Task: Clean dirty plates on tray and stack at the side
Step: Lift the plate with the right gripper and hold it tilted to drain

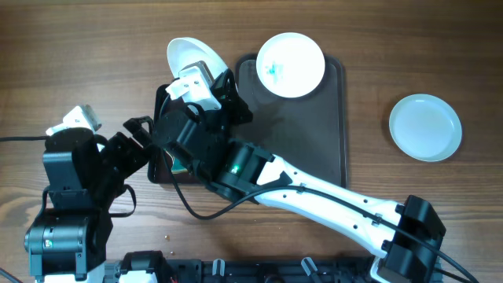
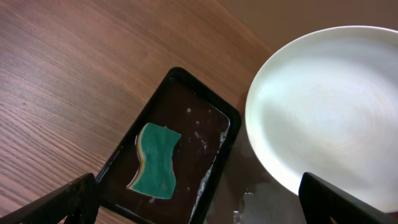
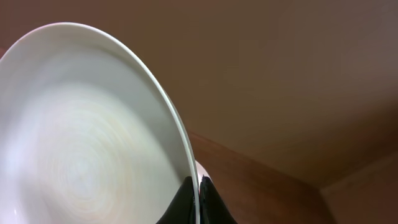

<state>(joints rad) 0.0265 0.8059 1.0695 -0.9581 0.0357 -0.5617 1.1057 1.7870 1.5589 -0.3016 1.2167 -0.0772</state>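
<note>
My right gripper (image 3: 197,194) is shut on the rim of a white plate (image 3: 81,130), holding it tilted on edge above the table, left of the dark brown tray (image 1: 330,141). In the overhead view this held plate (image 1: 191,56) sits at the tray's far-left corner. A second plate (image 1: 291,64), smeared with blue-green marks, lies at the tray's far end. A third, pale blue plate (image 1: 425,126) rests on the table to the tray's right. My left gripper (image 2: 198,193) hangs open over the small black tray (image 2: 121,155), beside the held plate (image 2: 329,106), and holds nothing.
A teal sponge (image 2: 155,160) lies in the wet, glossy black tray. In the overhead view both arms cover most of that tray (image 1: 157,174). Bare wooden table (image 1: 409,47) surrounds the brown tray.
</note>
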